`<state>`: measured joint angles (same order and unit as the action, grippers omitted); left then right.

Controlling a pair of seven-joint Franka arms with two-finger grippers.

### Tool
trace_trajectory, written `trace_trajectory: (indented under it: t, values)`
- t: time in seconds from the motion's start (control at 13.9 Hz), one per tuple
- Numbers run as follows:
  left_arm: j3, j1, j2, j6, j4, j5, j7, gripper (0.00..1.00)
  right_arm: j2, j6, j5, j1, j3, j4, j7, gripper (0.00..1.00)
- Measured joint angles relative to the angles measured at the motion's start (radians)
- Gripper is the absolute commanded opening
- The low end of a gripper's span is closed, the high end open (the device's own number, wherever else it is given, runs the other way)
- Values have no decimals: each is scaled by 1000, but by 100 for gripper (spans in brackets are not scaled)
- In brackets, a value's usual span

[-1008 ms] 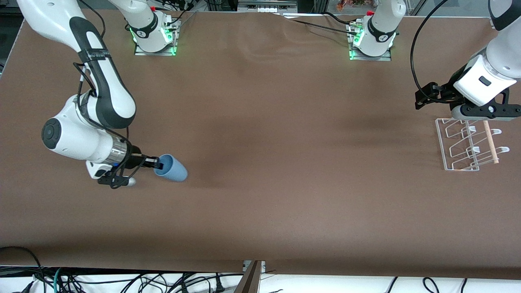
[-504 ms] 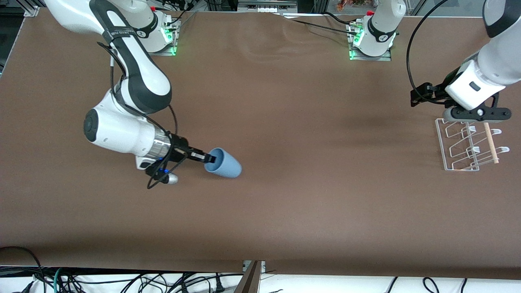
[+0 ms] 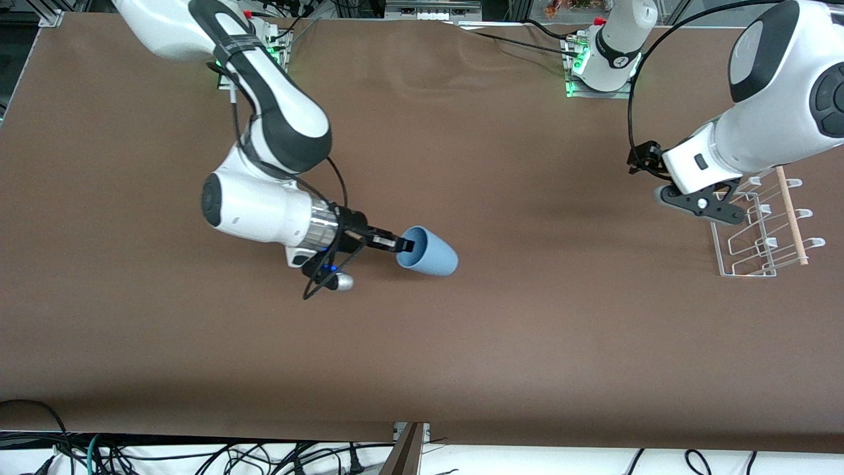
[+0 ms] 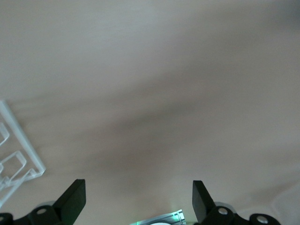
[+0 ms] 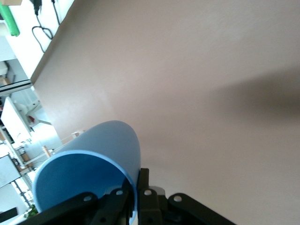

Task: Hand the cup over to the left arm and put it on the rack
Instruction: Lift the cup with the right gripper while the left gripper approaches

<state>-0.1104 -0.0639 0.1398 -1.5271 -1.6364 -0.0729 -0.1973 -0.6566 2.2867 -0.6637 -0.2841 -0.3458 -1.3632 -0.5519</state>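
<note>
Light-blue cup (image 3: 428,252), smooth, matte, handleless, slightly tapered. Carried on its side over the middle of the brown counter (image 3: 461,343), long axis roughly level, open mouth toward the right tool (image 3: 402,245), closed base aimed at the left arm's end. Rim wall pinched by that tool. Left tool (image 4: 138,197) spread wide, holding nothing, hovering beside the rack (image 3: 758,231).
</note>
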Motion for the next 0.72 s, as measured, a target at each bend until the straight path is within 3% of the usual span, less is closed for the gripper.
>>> trace_trajectory:
  t: [0.29, 0.72]
  values:
    - [4, 6, 46, -51, 13, -130, -289, 100, -51, 86, -39, -87, -1, 45, -37, 0]
    - [6, 14, 124, -191, 16, -335, -718, 100, -56, 86, -165, -107, -3, 83, -41, 0]
